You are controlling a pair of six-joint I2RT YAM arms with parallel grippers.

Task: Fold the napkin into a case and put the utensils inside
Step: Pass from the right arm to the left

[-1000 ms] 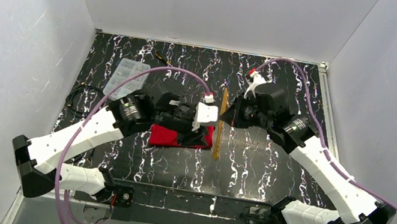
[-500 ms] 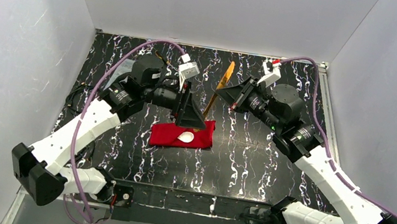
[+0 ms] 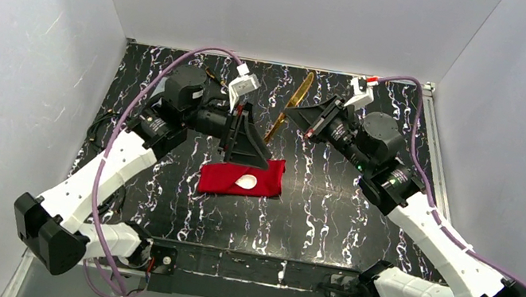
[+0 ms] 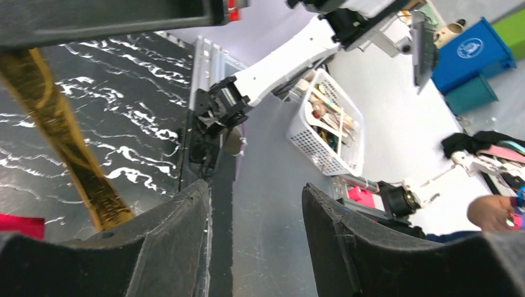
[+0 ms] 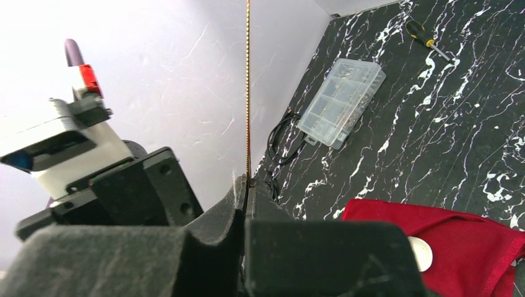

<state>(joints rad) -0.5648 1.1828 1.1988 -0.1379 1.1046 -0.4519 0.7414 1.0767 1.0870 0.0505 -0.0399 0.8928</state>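
Pinching the gold utensil [image 3: 302, 89], the right gripper [image 3: 293, 115], long axis slanting far-right to near-left; left gripper [image 3: 248, 158] spread.

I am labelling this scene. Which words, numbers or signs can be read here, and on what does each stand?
No text can be read.
Blue bin: a round white emblem, too blurred to read.
Clear box: no label shows.
Napkin: no print shows.

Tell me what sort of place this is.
Probably a robotics lab test cell: a left arm and right arm bolted to a marbled black table, boxed in by white panels, with a supply basket and blue bin beyond.
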